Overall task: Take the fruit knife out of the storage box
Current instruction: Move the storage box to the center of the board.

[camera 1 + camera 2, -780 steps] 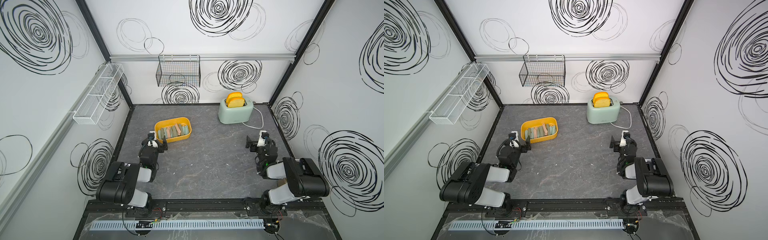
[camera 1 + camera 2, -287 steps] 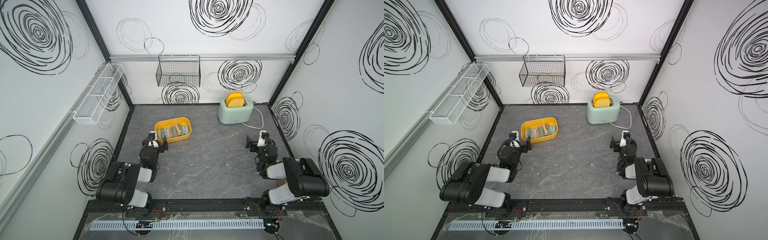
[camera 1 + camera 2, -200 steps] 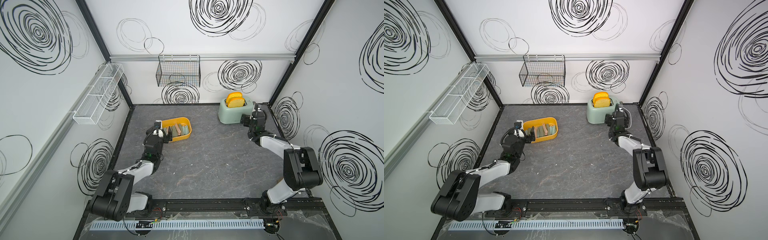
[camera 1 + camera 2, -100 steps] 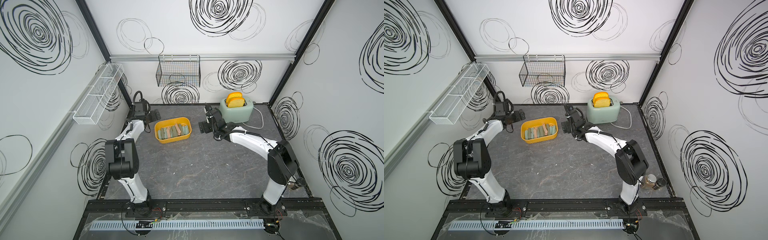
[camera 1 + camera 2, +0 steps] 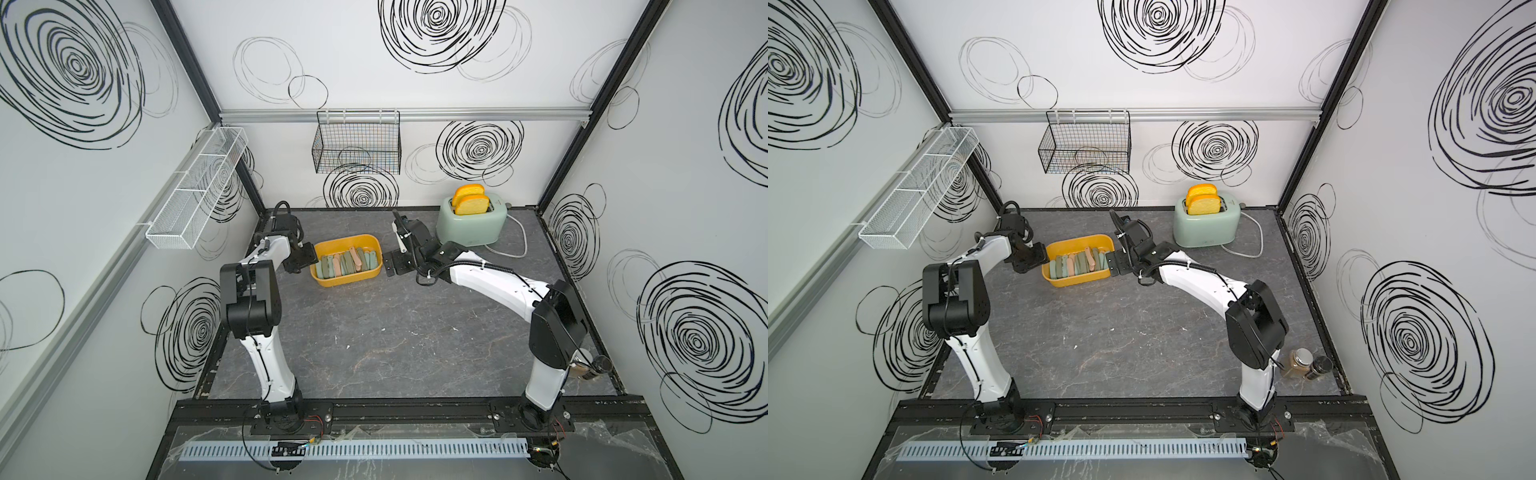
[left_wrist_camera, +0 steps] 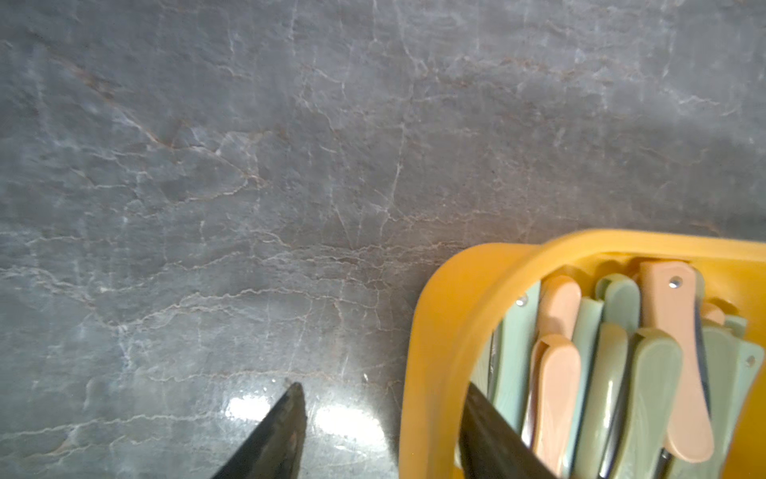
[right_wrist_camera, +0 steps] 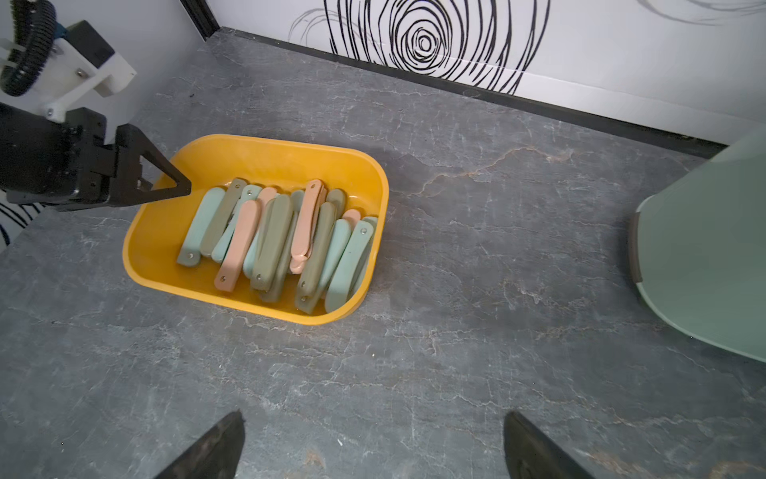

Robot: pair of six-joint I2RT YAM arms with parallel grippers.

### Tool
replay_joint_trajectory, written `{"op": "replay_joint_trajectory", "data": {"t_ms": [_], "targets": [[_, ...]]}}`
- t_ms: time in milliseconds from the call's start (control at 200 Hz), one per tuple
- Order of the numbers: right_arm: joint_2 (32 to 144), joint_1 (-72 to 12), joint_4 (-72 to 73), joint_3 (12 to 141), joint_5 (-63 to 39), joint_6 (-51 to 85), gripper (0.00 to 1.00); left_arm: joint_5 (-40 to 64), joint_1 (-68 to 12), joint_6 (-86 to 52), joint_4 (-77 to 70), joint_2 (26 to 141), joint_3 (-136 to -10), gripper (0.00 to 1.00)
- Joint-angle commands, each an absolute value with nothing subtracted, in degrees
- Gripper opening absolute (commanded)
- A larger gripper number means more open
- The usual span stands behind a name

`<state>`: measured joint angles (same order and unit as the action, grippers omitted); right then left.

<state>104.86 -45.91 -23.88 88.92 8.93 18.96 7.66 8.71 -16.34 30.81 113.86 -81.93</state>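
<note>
yellow storage box (image 7: 265,157) of folded fruit knives (image 7: 273,236), grey tabletop (image 7: 456,290)

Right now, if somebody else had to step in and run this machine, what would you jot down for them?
Left gripper: fingers astride the box's end wall, one inside, one outside; closed or not, unclear.
Right gripper: open, empty, over bare table beside the box.
Box: on the table near the back, left of the toaster.
Knives: folded, green and pink handles, all piled in the box.
Done: both arms brought up to the box.
Left: grab one knife and lift it out.
</note>
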Motion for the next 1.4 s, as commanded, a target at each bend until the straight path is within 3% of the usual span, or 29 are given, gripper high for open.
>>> {"op": "replay_joint_trajectory", "data": {"t_ms": [0, 45, 165, 295, 360, 860, 1396], "targets": [[105.0, -46.3, -27.8, 92.1, 8.2, 20.5, 0.99, 7.7, 7.9, -16.8, 32.1, 111.1, -80.5, 0.53], [105.1, -46.3, -28.7, 93.0, 8.3, 20.5, 0.99, 7.8, 7.5, -16.8, 32.0, 110.8, -80.1, 0.50], [105.6, -46.2, -31.4, 95.9, 8.0, 20.7, 0.99, 7.8, 6.1, -16.5, 33.4, 111.7, -80.6, 0.27], [105.7, -46.1, -34.2, 97.6, 7.5, 21.3, 0.99, 7.8, 4.2, -16.2, 34.6, 111.6, -80.2, 0.24], [105.3, -46.1, -35.4, 97.5, 7.5, 21.6, 0.99, 7.9, 2.7, -16.1, 35.1, 110.9, -79.6, 0.16], [91.3, -42.0, -39.7, 82.8, 2.6, 25.5, 0.99, 6.0, -10.8, -19.6, 38.7, 102.8, -71.6, 0.15], [77.3, -45.1, -41.4, 64.9, -2.1, 31.8, 0.99, 5.2, -33.1, -43.0, 31.8, 87.9, -52.1, 0.18]]}}
